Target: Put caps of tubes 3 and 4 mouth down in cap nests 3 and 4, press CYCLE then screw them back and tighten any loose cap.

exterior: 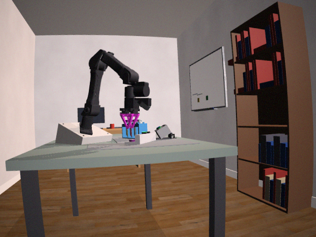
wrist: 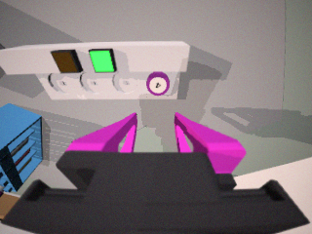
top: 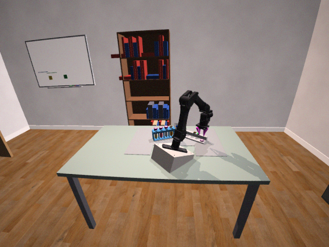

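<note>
My gripper (top: 202,131) (exterior: 130,126) (wrist: 155,117) is open, with nothing between its magenta fingers. It hangs a little above the white cap tray (top: 193,137) (exterior: 145,138) (wrist: 29,60), over its right end. A purple cap (top: 202,139) (exterior: 131,140) (wrist: 157,84) with a numbered dot on top lies in nest 4, just ahead of the fingertips. The other three nests, such as nest 3 (wrist: 126,83), are empty. The green lamp (wrist: 102,60) is lit and the amber lamp (wrist: 64,60) is dark. The blue decapping station (top: 163,133) (exterior: 142,127) (wrist: 19,141) stands to the left with capped tubes.
The small key desk (exterior: 163,131) stands beyond the tray in the exterior view. The arm's white base block (top: 169,159) (exterior: 71,135) sits near the table's front. A grey mat (top: 138,144) lies under the fixtures.
</note>
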Robot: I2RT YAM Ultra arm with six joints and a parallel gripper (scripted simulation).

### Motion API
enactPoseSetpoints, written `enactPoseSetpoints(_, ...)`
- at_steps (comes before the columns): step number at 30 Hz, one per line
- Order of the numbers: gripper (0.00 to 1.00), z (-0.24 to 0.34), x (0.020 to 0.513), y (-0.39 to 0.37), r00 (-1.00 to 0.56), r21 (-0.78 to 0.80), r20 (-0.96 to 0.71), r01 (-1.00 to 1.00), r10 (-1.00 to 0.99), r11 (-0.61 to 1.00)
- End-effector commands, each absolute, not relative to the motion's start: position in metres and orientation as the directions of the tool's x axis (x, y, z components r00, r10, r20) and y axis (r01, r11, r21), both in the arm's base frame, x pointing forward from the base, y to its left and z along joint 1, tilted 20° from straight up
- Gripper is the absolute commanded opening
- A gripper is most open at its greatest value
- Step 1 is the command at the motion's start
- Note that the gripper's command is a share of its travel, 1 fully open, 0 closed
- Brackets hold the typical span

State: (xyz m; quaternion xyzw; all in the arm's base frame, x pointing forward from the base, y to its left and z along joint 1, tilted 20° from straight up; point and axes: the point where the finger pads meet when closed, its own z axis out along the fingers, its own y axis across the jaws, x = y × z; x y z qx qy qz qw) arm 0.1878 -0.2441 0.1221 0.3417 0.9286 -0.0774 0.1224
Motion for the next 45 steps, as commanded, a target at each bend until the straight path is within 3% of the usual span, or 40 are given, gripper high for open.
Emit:
enactPoseSetpoints(1,0.47,0.121,0.200,-0.259,-0.724,-0.074,-0.348,0.654,0.595,0.753)
enactPoseSetpoints(11,0.47,0.084,0.209,-0.271,-0.725,-0.074,-0.348,0.654,0.595,0.753)
enactPoseSetpoints(45,0.47,0.076,0.211,-0.273,-0.725,-0.074,-0.348,0.654,0.595,0.753)
